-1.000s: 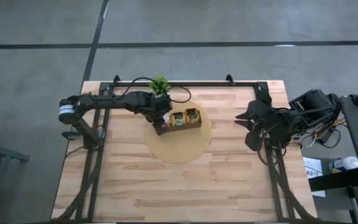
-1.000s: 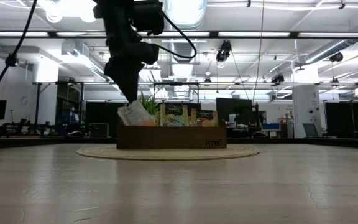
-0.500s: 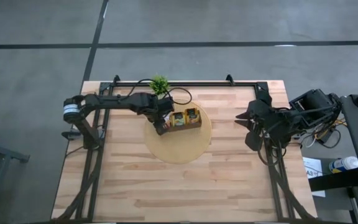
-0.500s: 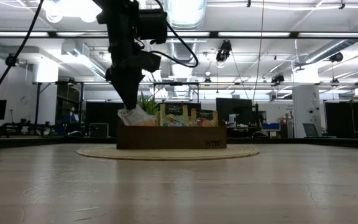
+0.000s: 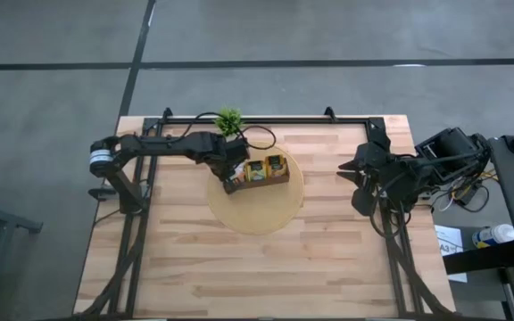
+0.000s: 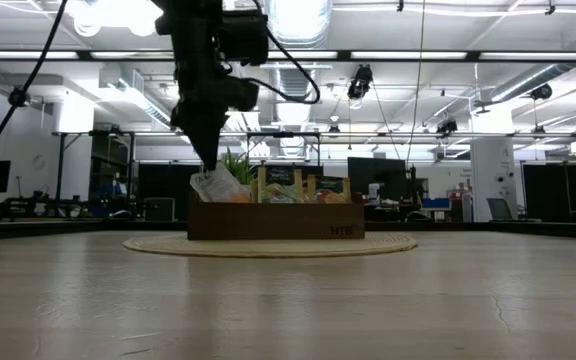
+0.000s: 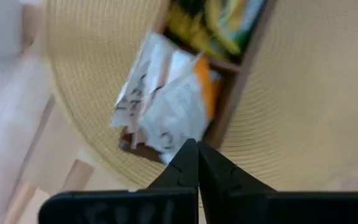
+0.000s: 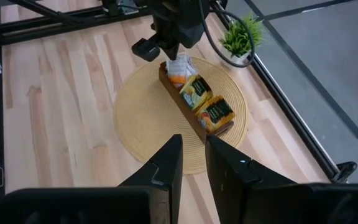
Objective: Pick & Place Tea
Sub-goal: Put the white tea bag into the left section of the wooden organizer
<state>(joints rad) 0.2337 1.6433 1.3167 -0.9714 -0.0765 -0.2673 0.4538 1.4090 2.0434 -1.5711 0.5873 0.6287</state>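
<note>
High view: the left gripper (image 5: 230, 181) is set over the end compartment of the tray (image 5: 282, 177), nearest the plant (image 5: 228, 119). The right gripper (image 5: 346, 168) is parked well apart from the tray, fingers narrowly parted, holding nothing.

Low view: white-and-orange sachets (image 6: 215, 184) stand tilted in that compartment — within reach from above.

Left wrist view: fingers closed tip to tip just above the sachets — whether paper is pinched cannot be told.

We can make out only a short dark marking on the front wall of the brown tray (image 6: 340, 231) in the low view, too small for us to read, and dark print on the white sachets (image 7: 160, 106), also illegible.
</note>
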